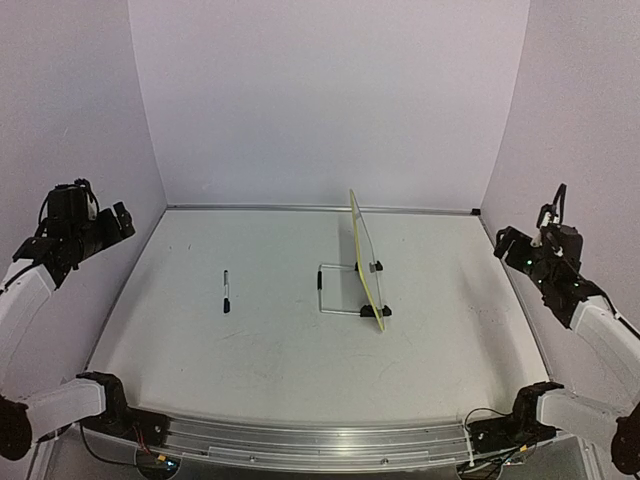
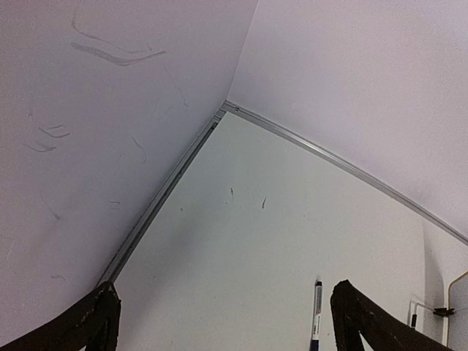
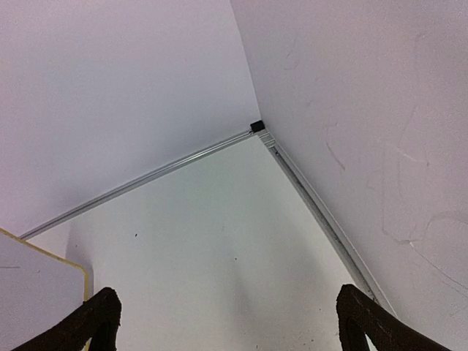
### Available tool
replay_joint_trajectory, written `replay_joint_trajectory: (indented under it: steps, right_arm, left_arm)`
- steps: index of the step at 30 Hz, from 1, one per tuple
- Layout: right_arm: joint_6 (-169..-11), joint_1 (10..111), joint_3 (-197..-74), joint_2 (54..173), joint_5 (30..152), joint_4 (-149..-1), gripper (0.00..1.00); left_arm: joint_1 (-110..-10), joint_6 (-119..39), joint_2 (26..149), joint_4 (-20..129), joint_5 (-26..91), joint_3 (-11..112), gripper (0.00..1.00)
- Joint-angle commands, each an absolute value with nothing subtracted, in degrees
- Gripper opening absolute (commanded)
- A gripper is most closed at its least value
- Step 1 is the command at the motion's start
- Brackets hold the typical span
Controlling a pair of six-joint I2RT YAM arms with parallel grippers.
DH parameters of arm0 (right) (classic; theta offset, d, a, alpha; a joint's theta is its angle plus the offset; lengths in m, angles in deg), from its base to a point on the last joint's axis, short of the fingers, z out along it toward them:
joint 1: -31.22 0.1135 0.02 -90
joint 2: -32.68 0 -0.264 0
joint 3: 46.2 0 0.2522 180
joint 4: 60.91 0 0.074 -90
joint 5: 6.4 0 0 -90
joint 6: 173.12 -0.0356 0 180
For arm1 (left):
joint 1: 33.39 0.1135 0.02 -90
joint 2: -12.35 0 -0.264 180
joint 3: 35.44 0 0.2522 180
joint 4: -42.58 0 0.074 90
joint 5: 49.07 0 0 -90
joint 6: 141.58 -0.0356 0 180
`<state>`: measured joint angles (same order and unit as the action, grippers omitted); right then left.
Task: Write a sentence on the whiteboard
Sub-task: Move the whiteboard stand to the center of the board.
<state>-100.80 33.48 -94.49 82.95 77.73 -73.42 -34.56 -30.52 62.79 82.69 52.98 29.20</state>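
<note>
Left gripper fingers fill the bottom of the wrist view, jaws spread wide, holding nothing. Right gripper is the same: wide, empty. The marker lies flat on the table, ahead and right of the left gripper, long axis running near-to-far; the left arm is nearer. The whiteboard stands upright on its clip feet, ahead-left of the right gripper, beyond the marker from the left one.

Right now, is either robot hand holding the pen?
No, the pen lies on the table, well clear of the left hand and the right hand.
</note>
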Motion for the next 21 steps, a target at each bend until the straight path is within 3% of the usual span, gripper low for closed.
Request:
replay_joint_trajectory:
  steps: [1, 8, 15, 21]
  right_arm:
    - [-96.7, 33.4, -99.4, 87.9, 94.6, -74.8, 0.98]
    - [-96.8, 36.1, -106.1, 104.1, 111.8, -75.5, 0.94]
    - [-97.8, 45.1, -109.5, 119.7, 116.8, -70.4, 0.82]
    - [-100.9, 46.4, -111.3, 129.4, 123.0, -64.5, 0.67]
  left_arm:
    - [-34.6, -34.5, 67.1, 91.6, 49.1, 40.2, 1.0]
    - [-34.5, -46.0, 70.3, 90.5, 38.6, 46.0, 0.99]
    - [-34.5, -48.4, 69.9, 82.8, 32.8, 38.1, 0.99]
    - [-34.5, -47.8, 70.2, 82.8, 31.1, 36.4, 0.99]
